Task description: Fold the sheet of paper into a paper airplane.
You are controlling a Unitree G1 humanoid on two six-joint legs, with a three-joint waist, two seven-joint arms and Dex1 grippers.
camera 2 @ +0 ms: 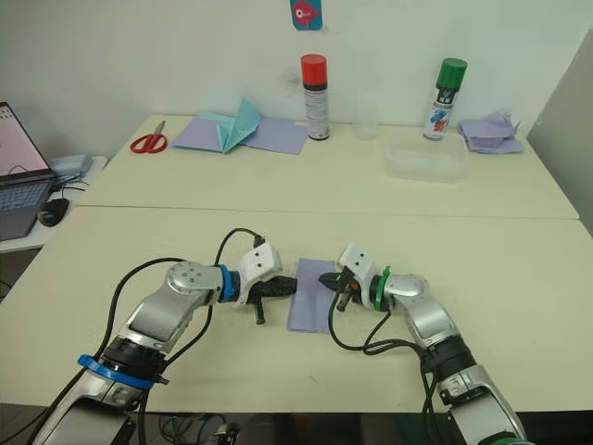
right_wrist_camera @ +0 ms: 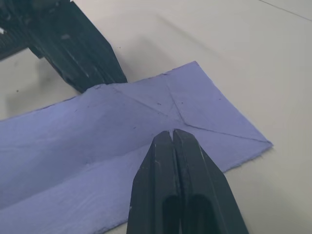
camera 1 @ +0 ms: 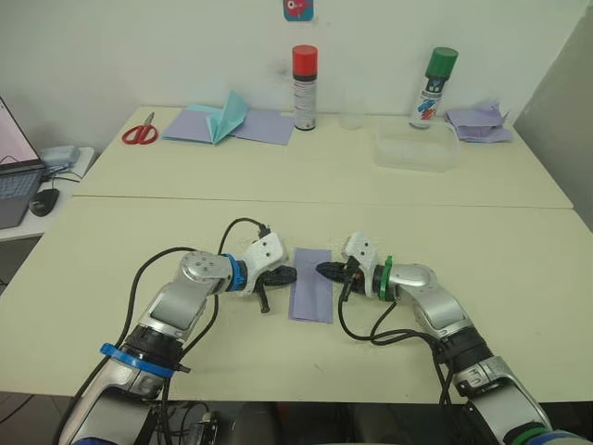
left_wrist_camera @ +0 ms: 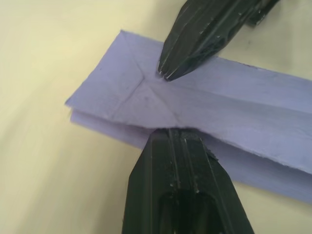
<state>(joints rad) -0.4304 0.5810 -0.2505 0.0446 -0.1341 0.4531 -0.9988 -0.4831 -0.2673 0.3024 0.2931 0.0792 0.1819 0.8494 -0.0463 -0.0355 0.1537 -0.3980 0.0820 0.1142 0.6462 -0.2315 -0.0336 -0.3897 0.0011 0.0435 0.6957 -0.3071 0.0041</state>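
Folded sheet of paper (camera 1: 311, 296) lies lengthwise away from robot, between two pressed-together claws.

The lavender sheet of paper (camera 1: 311, 297) lies flat on the near table, folded lengthwise, with diagonal creases.

I count one folded sheet of paper (camera 1: 311, 296) near the desk's front edge, with two grippers on it: left gripper (camera 1: 283, 274), right gripper (camera 1: 326, 270). Along the back edge I see two spray cans, red-capped (camera 1: 304, 88) and green-capped (camera 1: 434, 89), one pair of scissors (camera 1: 140, 132), one clear tub (camera 1: 416, 146), one teal tent-shaped paper (camera 1: 228, 117).
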